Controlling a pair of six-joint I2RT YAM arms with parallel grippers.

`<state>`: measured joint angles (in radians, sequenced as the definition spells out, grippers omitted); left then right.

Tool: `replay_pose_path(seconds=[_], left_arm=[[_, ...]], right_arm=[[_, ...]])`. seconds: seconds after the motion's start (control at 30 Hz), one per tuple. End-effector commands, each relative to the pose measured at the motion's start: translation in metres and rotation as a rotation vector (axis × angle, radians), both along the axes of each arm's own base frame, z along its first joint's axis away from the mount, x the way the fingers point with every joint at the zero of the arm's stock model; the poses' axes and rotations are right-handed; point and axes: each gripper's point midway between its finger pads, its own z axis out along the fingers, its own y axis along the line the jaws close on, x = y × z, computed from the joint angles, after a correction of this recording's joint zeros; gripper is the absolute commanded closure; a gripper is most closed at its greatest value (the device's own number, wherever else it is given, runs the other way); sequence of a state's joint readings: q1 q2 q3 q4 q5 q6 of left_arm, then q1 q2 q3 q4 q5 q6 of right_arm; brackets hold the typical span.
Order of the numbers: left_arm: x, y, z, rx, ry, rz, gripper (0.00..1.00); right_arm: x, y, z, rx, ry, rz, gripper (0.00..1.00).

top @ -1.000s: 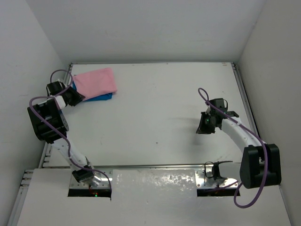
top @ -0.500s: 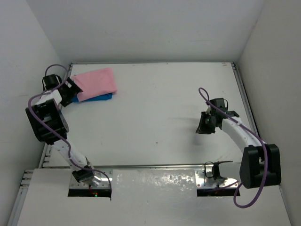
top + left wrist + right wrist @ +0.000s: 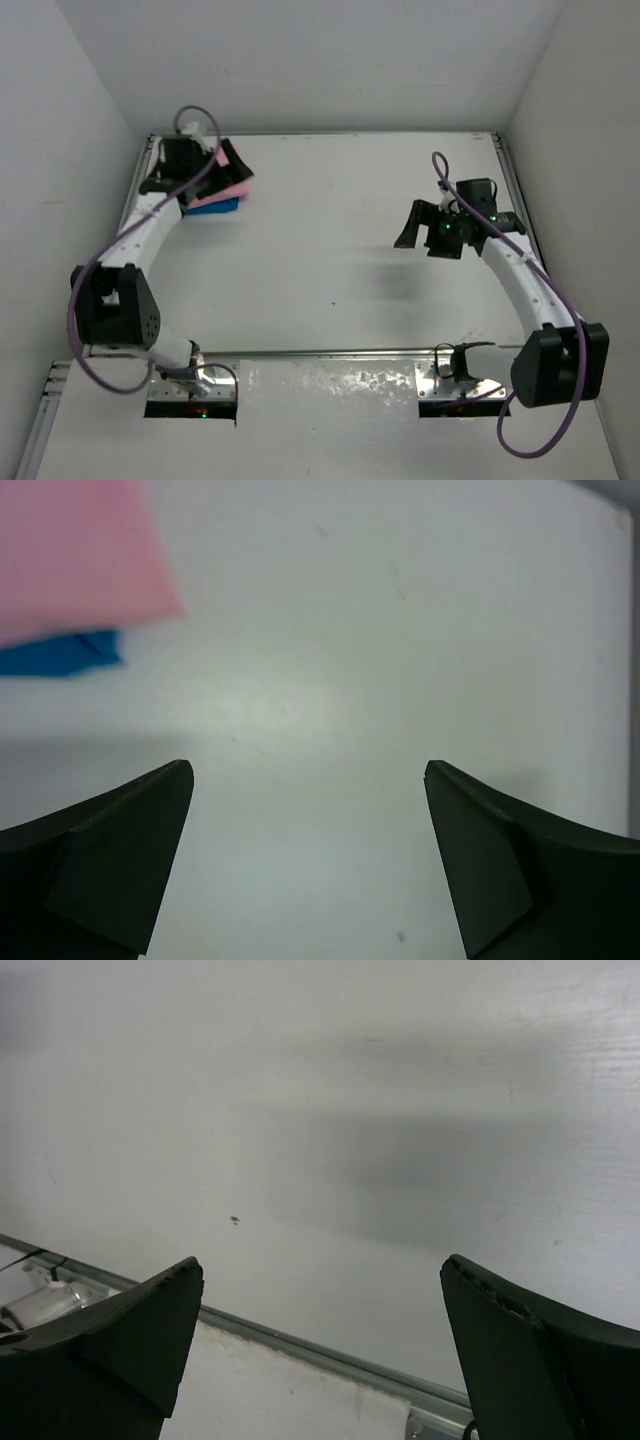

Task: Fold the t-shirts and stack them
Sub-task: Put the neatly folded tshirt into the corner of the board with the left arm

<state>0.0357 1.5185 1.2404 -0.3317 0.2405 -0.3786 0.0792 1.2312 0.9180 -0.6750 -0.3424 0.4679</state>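
Far left, light pink folded cloth t-shirt [image 3: 240, 180] tops bright blue folded cloth t-shirt [image 3: 215, 205]; left gripper [image 3: 308, 770], right gripper [image 3: 322, 1260] wide, empty; stacking seems done, so withdraw.

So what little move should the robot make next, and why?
Probably lift the left tool away from the corner and draw it toward its base. The pink t-shirt lies folded on the blue t-shirt, and the left tool and the right tool are open and empty, so stacking looks done.
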Motion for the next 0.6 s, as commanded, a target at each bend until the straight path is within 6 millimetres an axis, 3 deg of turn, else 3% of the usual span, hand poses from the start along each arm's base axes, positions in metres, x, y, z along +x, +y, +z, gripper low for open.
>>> replay_pose_path(seconds=[0.0,0.03,0.1,0.13,0.23,0.4,0.57], left_arm=[[-0.032,-0.059,0.022,-0.121,-0.08,-0.117,0.0],[-0.042,-0.087,0.029,-0.131,-0.096,-0.181,0.0],[-0.054,-0.109,0.04,-0.114,-0.096,-0.219,0.0],[-0.066,-0.132,0.042,-0.111,-0.085,-0.28,0.0],[-0.094,-0.163,0.056,-0.115,-0.084,-0.353,0.0],[-0.125,-0.175,0.067,-0.165,-0.086,-0.383,0.0],[-0.139,-0.167,0.074,-0.116,-0.119,-0.421,0.0]], right_arm=[[0.001,-0.005,0.044,-0.043,-0.09,0.041,0.01],[0.002,-0.005,0.05,-0.045,-0.105,0.045,0.01],[0.003,-0.002,0.06,-0.036,-0.118,0.041,0.01],[0.003,-0.001,0.062,-0.029,-0.121,0.033,0.01],[0.002,0.007,0.068,0.018,-0.138,0.023,0.01],[0.003,0.003,0.089,-0.021,-0.219,0.026,0.01],[-0.003,0.001,0.093,-0.022,-0.25,0.021,0.01]])
